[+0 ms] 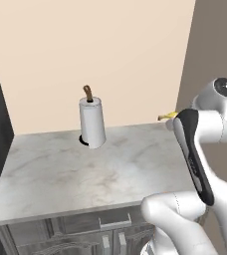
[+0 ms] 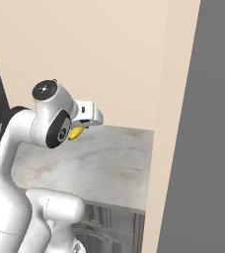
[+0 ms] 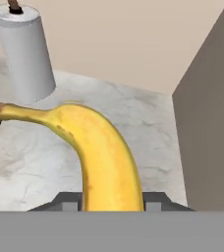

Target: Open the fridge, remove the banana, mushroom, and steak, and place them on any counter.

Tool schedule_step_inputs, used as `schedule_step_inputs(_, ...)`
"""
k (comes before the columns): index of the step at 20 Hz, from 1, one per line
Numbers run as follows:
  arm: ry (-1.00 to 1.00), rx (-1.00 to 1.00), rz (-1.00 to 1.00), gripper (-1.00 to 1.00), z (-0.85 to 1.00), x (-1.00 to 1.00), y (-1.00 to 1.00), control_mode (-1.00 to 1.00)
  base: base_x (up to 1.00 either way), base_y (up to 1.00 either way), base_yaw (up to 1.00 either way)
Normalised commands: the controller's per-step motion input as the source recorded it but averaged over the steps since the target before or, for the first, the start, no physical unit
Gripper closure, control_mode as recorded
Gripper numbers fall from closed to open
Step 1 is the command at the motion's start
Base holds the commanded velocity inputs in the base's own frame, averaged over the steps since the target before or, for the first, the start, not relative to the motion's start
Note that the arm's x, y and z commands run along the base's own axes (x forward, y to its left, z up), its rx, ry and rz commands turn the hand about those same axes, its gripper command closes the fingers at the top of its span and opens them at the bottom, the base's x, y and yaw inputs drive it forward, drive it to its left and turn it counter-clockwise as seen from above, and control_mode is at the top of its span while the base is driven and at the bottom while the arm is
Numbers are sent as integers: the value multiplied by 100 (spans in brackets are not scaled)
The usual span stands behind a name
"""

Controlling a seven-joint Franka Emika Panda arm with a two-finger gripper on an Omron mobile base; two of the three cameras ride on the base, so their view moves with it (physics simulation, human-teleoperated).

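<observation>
Gripper (image 3: pixel 112 204) pinching banana (image 3: pixel 99 152) at its lower end, fingers either side. Banana held in air above counter (image 1: pixel 60 174), near counter's right end by grey side panel (image 3: pixel 210 123). Stem tip points twd paper towel roll (image 1: pixel 92 122), upright at back of counter, well apart.

banana (image 3: pixel 104 162) | yellow, curved | held above counter (image 3: pixel 30 157)
</observation>
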Motion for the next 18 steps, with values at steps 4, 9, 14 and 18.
schedule_step_inputs(4,17,5,2,100,-43,100,-9,-100,0,0,0)
schedule_step_inputs(9,12,0,0,100,-72,100,0,-100,0,0,0)
schedule_step_inputs(14,16,0,0,100,-100,94,0,-100,0,0,0)
schedule_step_inputs(18,14,0,0,100,-100,68,0,-100,0,0,0)
